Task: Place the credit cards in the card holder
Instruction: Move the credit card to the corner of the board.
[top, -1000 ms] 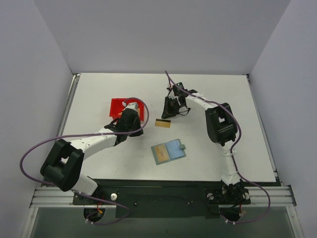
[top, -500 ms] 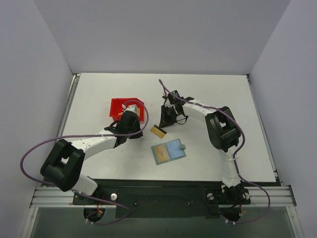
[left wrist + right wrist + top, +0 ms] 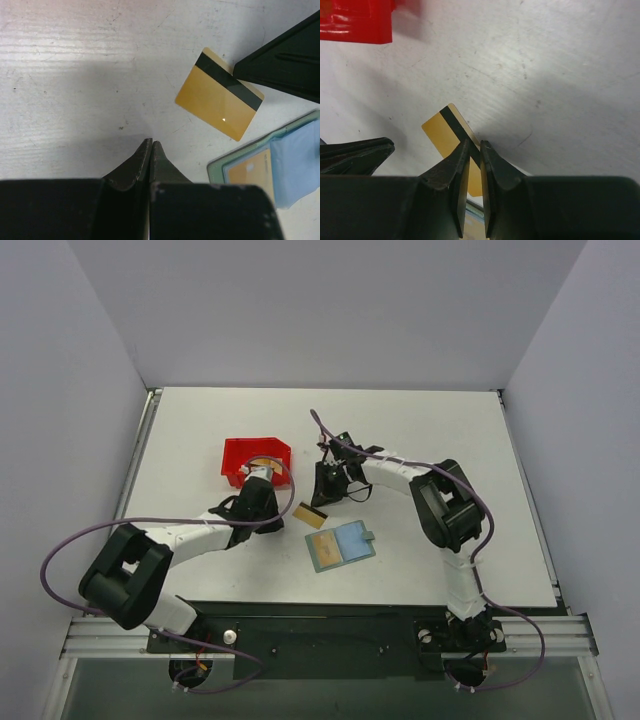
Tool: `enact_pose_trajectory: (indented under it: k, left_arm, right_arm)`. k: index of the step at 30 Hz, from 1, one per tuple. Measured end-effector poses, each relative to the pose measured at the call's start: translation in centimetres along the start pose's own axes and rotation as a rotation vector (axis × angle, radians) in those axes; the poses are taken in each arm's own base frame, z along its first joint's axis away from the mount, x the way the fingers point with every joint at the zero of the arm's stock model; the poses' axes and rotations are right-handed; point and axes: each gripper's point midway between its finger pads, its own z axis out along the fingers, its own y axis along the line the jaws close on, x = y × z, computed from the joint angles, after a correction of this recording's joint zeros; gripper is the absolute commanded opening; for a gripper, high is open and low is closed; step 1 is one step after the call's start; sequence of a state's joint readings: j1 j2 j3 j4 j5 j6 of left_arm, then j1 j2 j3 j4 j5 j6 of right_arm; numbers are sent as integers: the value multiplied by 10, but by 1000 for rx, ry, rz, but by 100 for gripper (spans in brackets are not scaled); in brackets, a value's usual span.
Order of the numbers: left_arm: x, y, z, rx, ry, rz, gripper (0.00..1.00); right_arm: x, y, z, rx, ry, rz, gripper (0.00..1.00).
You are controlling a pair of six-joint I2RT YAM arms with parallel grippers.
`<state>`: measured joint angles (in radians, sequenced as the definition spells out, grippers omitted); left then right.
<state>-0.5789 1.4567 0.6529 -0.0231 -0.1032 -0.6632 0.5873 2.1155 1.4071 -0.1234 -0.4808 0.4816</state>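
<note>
One gold-tan credit card (image 3: pixel 311 516) with a dark stripe lies on the table just above-left of the card holder (image 3: pixel 340 545). The card holder lies open, and its light blue inside shows another card (image 3: pixel 250 172) in a pocket. My right gripper (image 3: pixel 320 500) points down at the loose card (image 3: pixel 442 130). Its fingertips (image 3: pixel 465 145) rest over the striped edge, with only a thin slit between them and nothing pinched there. My left gripper (image 3: pixel 150 142) is shut and empty, hovering over bare table left of that card (image 3: pixel 218 100).
A red plastic bin (image 3: pixel 255 458) stands at the back left of the card, with something tan inside it. In the left wrist view the right gripper's dark finger (image 3: pixel 285 55) touches the middle of the card's striped edge. White walls close in the table.
The right gripper has travelled left and nearer, and the loose card slid and turned with it towards the card holder. The left gripper has come away from the red bin towards the card.
</note>
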Motion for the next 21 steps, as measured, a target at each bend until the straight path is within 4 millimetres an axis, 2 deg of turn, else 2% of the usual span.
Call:
enact_pose_trajectory:
  k: [7,11,21]
  left_arm:
    - [12,3,1,16,15,-27,5]
    - [26,5,-2,39,37,-54,5]
    - [64,-20,-19,147,82,-53,5]
  right_arm:
    - [17,22,8,-34,23,-31,13]
    - [27,30,9,-44,34,-44,13]
    - [49,34,4,-47,53,-46,13]
